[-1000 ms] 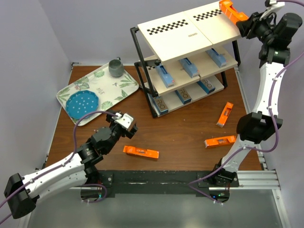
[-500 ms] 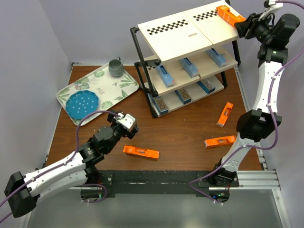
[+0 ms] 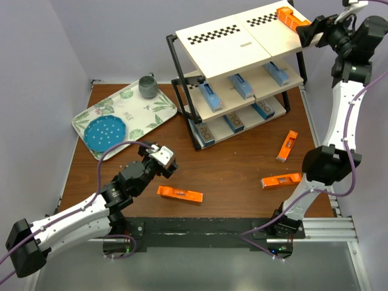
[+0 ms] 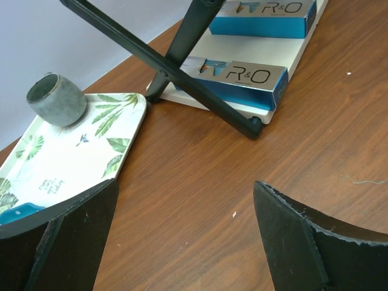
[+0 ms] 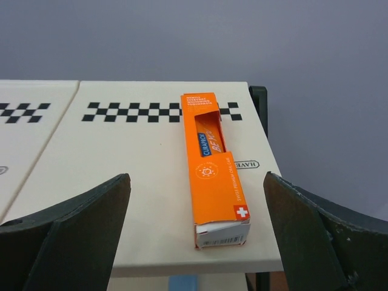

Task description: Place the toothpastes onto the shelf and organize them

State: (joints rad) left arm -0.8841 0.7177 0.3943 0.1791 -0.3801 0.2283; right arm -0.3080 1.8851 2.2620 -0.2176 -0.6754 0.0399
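Overhead, top board: orange toothpaste carton (image 3: 290,19) lies at the far right corner of the shelf (image 3: 230,51). The right gripper (image 3: 310,35) sits just off its end, fingers apart, holding nothing.
Overhead, lower tiers: three blue cartons (image 3: 241,86) on the middle board, three silver-white cartons (image 3: 234,123) on the bottom board, each set in a row.
Overhead, table (image 3: 242,163): three loose orange cartons (image 3: 179,194) on brown wood grain, one near the left gripper (image 3: 162,159), two at the right.
Step in hand: letting go of a placed carton, by the look of it.
Next move: likely the right arm backing away without nudging the carton, then a reach for a loose one.
Left wrist, fingers: dark, wedge-shaped, rough-edged, spread wide over bare wood; nothing between them.
Left wrist, stock: glossy silver-and-blue R&O carton (image 4: 242,76), crisp-edged, on the cream bottom board behind a black frame bar (image 4: 182,66).
Left wrist, sundries: leaf-print tray (image 4: 91,145), smooth, with rounded corners; grey cup (image 4: 56,99), matte, squat.
Right wrist, carton: long slim orange card box, one end crossing the checker strip (image 5: 133,111), white end flap towards the camera.
Right wrist, board: matte cream, flat, seam at left.
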